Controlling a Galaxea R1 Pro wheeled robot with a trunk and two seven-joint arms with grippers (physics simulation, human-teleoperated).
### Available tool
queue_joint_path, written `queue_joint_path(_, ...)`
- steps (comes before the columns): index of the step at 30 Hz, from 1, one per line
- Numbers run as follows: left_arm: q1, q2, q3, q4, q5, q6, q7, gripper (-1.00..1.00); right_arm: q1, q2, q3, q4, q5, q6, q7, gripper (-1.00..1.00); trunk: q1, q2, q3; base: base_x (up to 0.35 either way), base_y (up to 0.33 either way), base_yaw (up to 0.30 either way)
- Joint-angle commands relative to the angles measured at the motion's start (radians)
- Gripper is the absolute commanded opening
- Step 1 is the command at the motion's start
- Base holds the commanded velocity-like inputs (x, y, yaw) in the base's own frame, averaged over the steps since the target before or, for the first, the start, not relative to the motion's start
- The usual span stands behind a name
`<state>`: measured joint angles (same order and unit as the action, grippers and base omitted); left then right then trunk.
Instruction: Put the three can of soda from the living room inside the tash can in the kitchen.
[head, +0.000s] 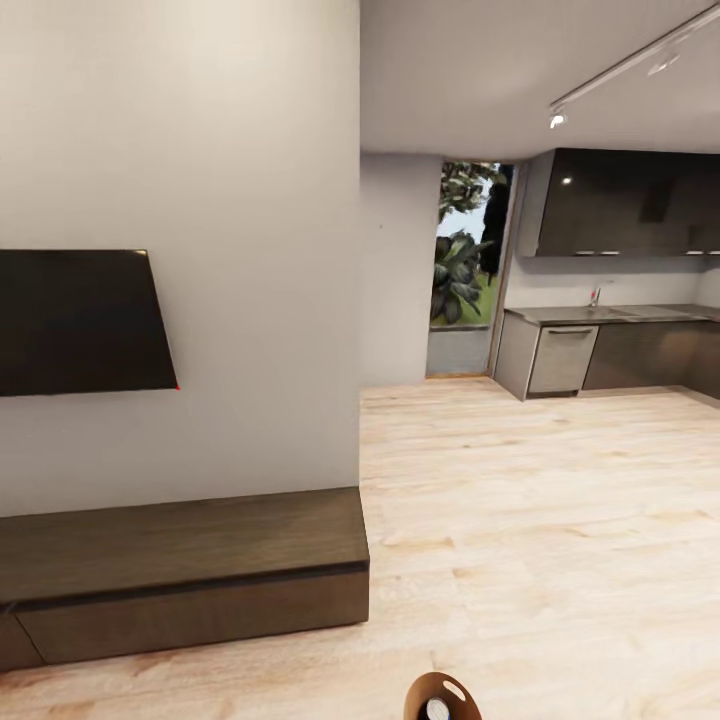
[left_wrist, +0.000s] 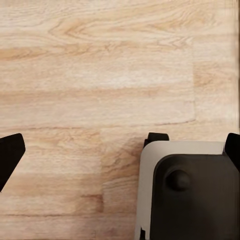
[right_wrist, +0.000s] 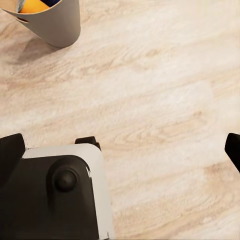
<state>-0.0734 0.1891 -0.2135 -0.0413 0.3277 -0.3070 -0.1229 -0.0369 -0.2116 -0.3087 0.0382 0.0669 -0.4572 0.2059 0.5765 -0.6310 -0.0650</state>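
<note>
Light wood plank floor (head: 540, 520) runs from the near room into the kitchen (head: 620, 300) at far right. Kitchen has glossy dark wall cabinets (head: 630, 205), a grey worktop (head: 610, 314), a steel-grey appliance front (head: 562, 360) below it, and track lights (head: 557, 118) on the ceiling. Tall window or glass door (head: 465, 260) with green plants outside sits between the kitchen and a white partition wall (head: 250, 250). Dark TV screen (head: 80, 322) hangs on that wall, with a low dark-brown media console (head: 180, 575) on the floor below it.

Trash can (head: 442, 697) is at the bottom edge of the head view, tan-brown inside, slot cut-out near the rim, with a silver can top (head: 438, 710) visible in it. In the right wrist view the same bin (right_wrist: 55, 25) stands on the floor, grey outside, tapered, with an orange can (right_wrist: 34, 6) and a sliver of a dark blue can (right_wrist: 51, 2) inside; how many cans are in there cannot be told.

Left gripper (left_wrist: 120, 147): black fingertips at both sides of the frame, wide apart, nothing between them, released, hanging over the floor beside the robot base (left_wrist: 190, 190). Right gripper (right_wrist: 122, 147): fingertips also spread wide, empty, released, over the floor by the base (right_wrist: 65, 190), well apart from the bin.
</note>
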Motion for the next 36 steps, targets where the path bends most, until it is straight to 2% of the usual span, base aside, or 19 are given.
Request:
queue_joint_path(1, 0.000, -0.002, 0.000, 0.000, 0.000, 0.000, 0.000, 1.00, 0.000, 0.005, 0.000, 0.000, 0.000, 0.000, 0.000, 1.00, 0.000, 0.000, 0.000, 0.000, 0.000, 0.000)
queue_joint_path(6, 0.000, -0.008, 0.000, 0.002, -0.002, 0.002, 0.000, 1.00, 0.000, 0.049, 0.001, -0.004, 0.001, 0.000, 0.001, 1.00, 0.000, 0.000, 0.000, 0.000, 0.000, 0.000)
queue_joint_path(12, 0.000, -0.009, -0.001, 0.002, -0.001, 0.003, 0.000, 1.00, 0.000, 0.067, 0.001, -0.003, 0.000, 0.000, 0.001, 1.00, 0.000, 0.000, 0.000, 0.000, 0.000, 0.000)
queue_joint_path(36, 0.000, -0.010, -0.001, 0.001, -0.002, 0.003, 0.000, 1.00, 0.000, 0.072, 0.002, -0.003, -0.001, 0.000, 0.001, 1.00, 0.000, 0.000, 0.000, 0.000, 0.000, 0.000)
